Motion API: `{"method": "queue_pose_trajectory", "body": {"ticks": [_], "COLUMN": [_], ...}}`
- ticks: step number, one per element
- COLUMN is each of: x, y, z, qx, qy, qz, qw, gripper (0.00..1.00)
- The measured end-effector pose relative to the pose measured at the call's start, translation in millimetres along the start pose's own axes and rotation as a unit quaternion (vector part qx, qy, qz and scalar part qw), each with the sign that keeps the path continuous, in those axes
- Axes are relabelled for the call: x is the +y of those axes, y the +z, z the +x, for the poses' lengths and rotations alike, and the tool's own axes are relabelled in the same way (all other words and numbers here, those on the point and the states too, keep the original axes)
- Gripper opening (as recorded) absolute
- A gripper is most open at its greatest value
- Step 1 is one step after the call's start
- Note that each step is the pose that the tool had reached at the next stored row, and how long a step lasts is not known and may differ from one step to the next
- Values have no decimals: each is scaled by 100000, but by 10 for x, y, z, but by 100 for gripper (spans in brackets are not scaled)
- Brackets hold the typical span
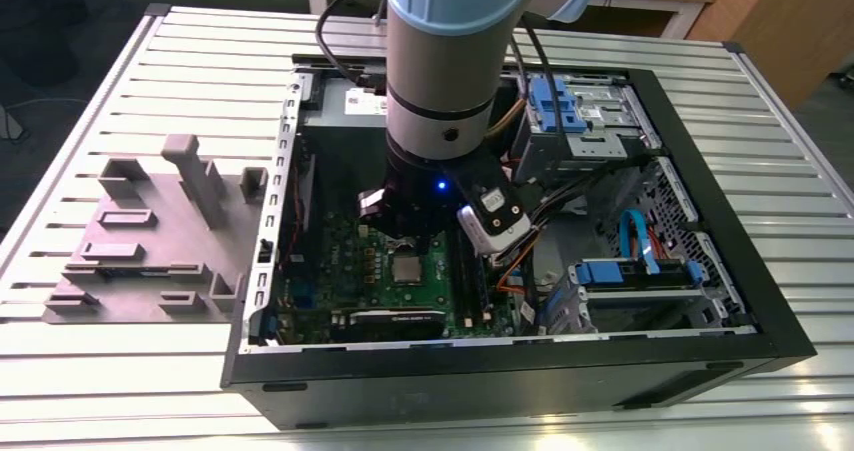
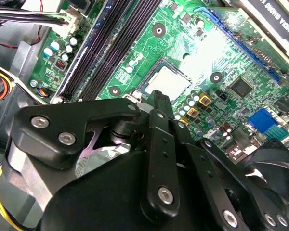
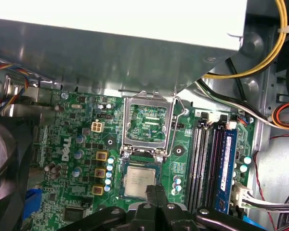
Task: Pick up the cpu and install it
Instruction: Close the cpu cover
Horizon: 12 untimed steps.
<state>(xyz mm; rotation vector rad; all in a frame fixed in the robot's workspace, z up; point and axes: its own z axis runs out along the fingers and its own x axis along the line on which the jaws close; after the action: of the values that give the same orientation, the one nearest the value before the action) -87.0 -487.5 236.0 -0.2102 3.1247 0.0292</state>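
The cpu (image 3: pixel 138 179) is seen lying flat in its socket on the green motherboard (image 3: pixel 72 139), silvery top upward. The hinged metal frame (image 3: pixel 149 99) stands open just beside it, and the bare board is exposed through its window. A row of memory slots (image 3: pixel 202 159) runs alongside the socket.

The fingers (image 3: pixel 150 195) are pressed together, and nothing is pinched between them. Their tips are held at the edge of the cpu. Whether they actually touch it cannot be told, as the contact point is hidden by the black linkage. In the second wrist view the joined fingers (image 2: pixel 159 98) are shown against the rim of the cpu (image 2: pixel 166 83).

In the exterior view the arm (image 1: pixel 447 61) reaches down into the open computer case (image 1: pixel 534 371), which lies on the slatted desk (image 1: pixel 787 151). The cpu (image 1: pixel 404 268) is visible just on the near side of the wrist. A grey plastic tray (image 1: pixel 134 241) is set on the desk just beside the case, on the exterior view's left.
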Motion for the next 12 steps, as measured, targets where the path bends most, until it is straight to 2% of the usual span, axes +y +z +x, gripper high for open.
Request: {"method": "queue_pose_trajectory", "body": {"ticks": [3,12], "x": [-2,19], "y": [1,9], "z": [-8,-91], "qx": [-10,-16], "qy": [0,-532], "qz": [-76,-237], "qw": [100000,99998], "gripper": [10,10]}}
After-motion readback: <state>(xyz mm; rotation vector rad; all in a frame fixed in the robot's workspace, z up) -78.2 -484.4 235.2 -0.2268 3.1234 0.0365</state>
